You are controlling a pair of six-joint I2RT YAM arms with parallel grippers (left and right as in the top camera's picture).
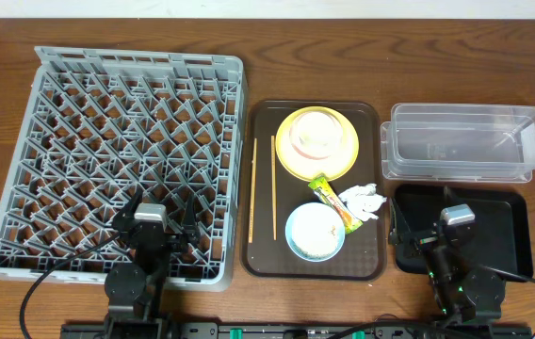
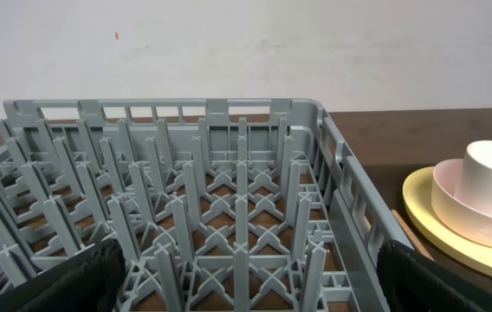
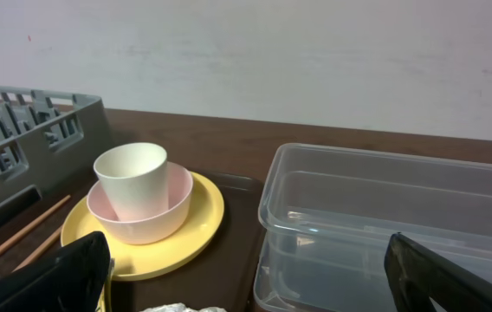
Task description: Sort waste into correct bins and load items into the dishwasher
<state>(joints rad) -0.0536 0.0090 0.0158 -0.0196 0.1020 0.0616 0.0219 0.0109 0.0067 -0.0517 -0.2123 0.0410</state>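
The napkin (image 1: 362, 201) lies on the brown tray (image 1: 362, 256), just left-forward of the right end effector (image 1: 429, 241), open above the black tray (image 1: 508, 235); the left end effector (image 1: 159, 235), also open, is farther off.

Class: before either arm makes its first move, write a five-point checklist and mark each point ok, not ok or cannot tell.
1. Left gripper and right gripper, jaws open and empty: ok.
2. Dish rack holds no dishes: ok.
3. Clear tub empty: ok.
4. Black tray unobstructed: not ok, right gripper hangs over it.
5. Yellow plate free to lift: not ok, bowl and cup stacked on it.
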